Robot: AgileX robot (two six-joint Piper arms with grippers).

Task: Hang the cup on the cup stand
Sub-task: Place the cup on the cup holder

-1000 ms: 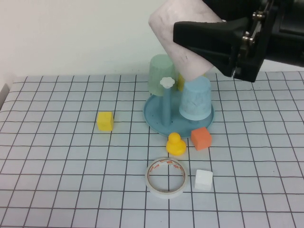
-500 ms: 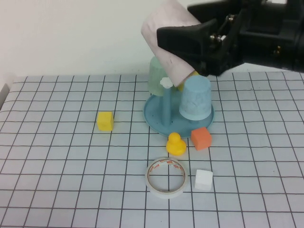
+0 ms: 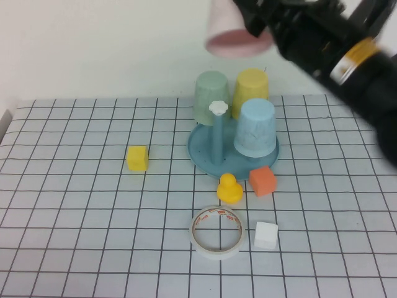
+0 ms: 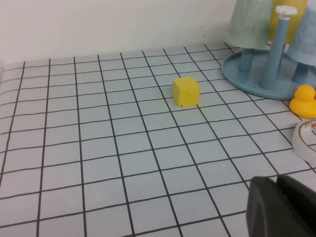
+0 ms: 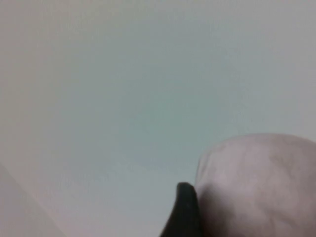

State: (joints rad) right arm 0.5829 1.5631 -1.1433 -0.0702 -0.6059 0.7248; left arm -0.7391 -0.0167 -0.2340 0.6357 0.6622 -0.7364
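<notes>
The pale pink cup (image 3: 237, 30) hangs high above the table, mouth facing down, above and behind the cup stand (image 3: 201, 152). My right gripper (image 3: 257, 18) carries it with open jaws at the top edge of the high view. In the right wrist view the cup (image 5: 256, 182) fills the lower corner beside one black finger (image 5: 183, 212). The teal stand's free peg with the white flower cap (image 3: 218, 107) stands at its front left. My left gripper (image 4: 279, 207) is shut and empty, low over the grid table, out of the high view.
A mint green cup (image 3: 211, 96), a yellow cup (image 3: 250, 89) and a light blue cup (image 3: 255, 127) sit upside down on the stand. A yellow duck (image 3: 229, 188), orange block (image 3: 263, 180), tape roll (image 3: 216, 231), white block (image 3: 266, 235) and yellow block (image 3: 137, 158) lie in front.
The right gripper first dipped the tilted pink cup toward the stand, then moved it back and to the right and turned it mouth down. The left arm has not moved.
</notes>
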